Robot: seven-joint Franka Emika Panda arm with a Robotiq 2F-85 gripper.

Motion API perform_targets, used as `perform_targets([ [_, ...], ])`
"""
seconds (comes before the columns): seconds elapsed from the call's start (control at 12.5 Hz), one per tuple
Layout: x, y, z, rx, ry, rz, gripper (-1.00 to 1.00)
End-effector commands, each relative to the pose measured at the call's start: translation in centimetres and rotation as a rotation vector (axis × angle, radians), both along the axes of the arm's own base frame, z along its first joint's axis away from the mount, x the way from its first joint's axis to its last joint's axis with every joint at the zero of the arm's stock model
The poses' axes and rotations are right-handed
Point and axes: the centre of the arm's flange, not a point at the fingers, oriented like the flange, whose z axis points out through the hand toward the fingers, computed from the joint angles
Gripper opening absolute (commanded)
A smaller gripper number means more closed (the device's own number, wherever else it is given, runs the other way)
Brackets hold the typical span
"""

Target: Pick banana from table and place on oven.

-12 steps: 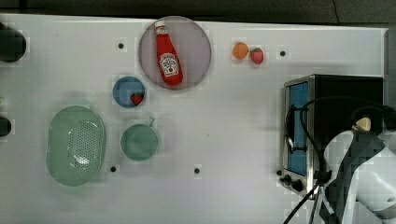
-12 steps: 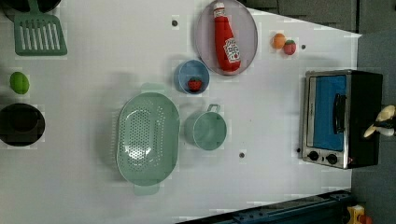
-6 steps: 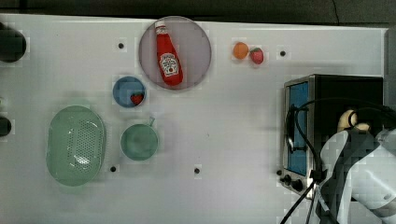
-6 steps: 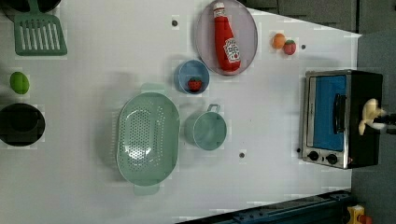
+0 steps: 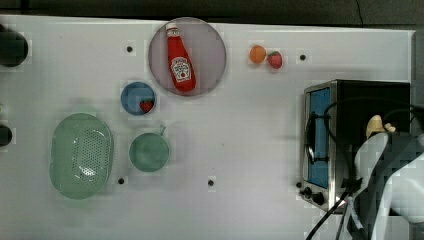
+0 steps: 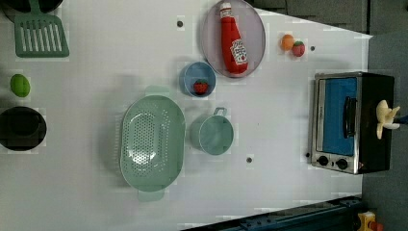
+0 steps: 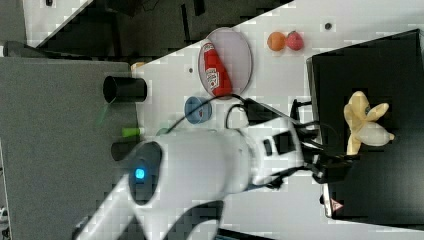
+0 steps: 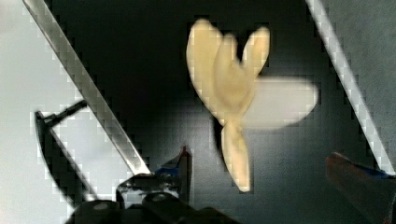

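Note:
The banana [image 8: 229, 88], pale yellow-cream with peel flaps spread, lies on the black top of the oven [image 8: 140, 70]. My gripper [image 8: 259, 156] is open just behind it, one fingertip on each side of the banana's thin end and apart from it. The top view has the banana [image 5: 375, 125] on the oven [image 5: 372, 100] at the top view's right, with my white arm [image 5: 395, 175] beside it. In the left view the banana [image 6: 386, 118] rests at the oven's [image 6: 375, 144] far edge. The right view shows the banana [image 7: 362, 125] on the oven [image 7: 380, 65]. The white table [image 5: 250, 125] carries the oven.
A ketchup bottle [image 5: 180, 57] lies on a round plate [image 5: 210, 40]. An orange fruit [image 5: 257, 54] and a strawberry [image 5: 274, 59] sit near the oven. A blue bowl [image 5: 136, 97], a green cup [image 5: 149, 151] and a green colander [image 5: 80, 155] stand at the top view's left.
The jaws have opened and let go of the banana, which now rests on the oven top. The arm has drawn back a little from it.

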Motion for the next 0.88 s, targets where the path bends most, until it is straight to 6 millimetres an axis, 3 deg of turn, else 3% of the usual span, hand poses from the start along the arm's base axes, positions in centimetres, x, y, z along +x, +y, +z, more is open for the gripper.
perform_targets([
  [0.08, 2.4, 4.8, 9.6, 0.027, -0.081, 0.109, 1.00],
  [0.24, 3.0, 8.4, 13.6, 0.061, -0.104, 0.086, 1.00],
  [0.4, 3.6, 12.9, 15.9, 0.087, -0.130, -0.033, 1.00],
  [0.72, 4.5, 24.1, 17.7, 0.112, -0.069, -0.263, 1.00],
  [0.88, 4.9, 28.7, 18.4, 0.105, -0.073, -0.322, 1.00],
])
